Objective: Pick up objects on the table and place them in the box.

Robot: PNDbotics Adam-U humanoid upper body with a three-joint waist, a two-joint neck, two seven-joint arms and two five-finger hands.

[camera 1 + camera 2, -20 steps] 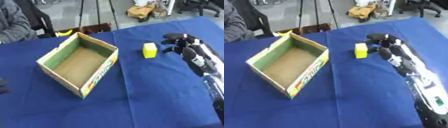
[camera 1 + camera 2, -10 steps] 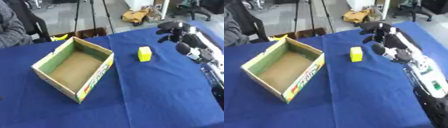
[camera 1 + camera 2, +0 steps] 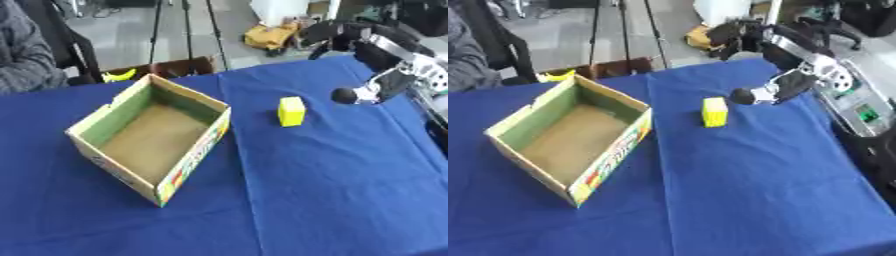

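While the right hand [image 3: 337, 35] blurs above the counter's [image 3: 332, 190] far edge, its fingers wide open on nothing, a yellow block [image 3: 291, 111] stands right of the open cardboard box [image 3: 149, 135].

You're looking at a desk [image 3: 332, 190] under a blue cloth. Beyond its far edge lies grey floor [image 3: 131, 45], with thin tripod legs [image 3: 185, 30], a dark chair [image 3: 66, 45], and a yellow-brown bag [image 3: 269, 36].

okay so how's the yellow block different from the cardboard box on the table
The yellow block is far smaller than the cardboard box. The block is a solid, closed shape; the box is open-topped and empty. The block is plain yellow; the box is brown inside with colourful print outside. Both sit apart on the blue tablecloth, untouched by any robot hand.
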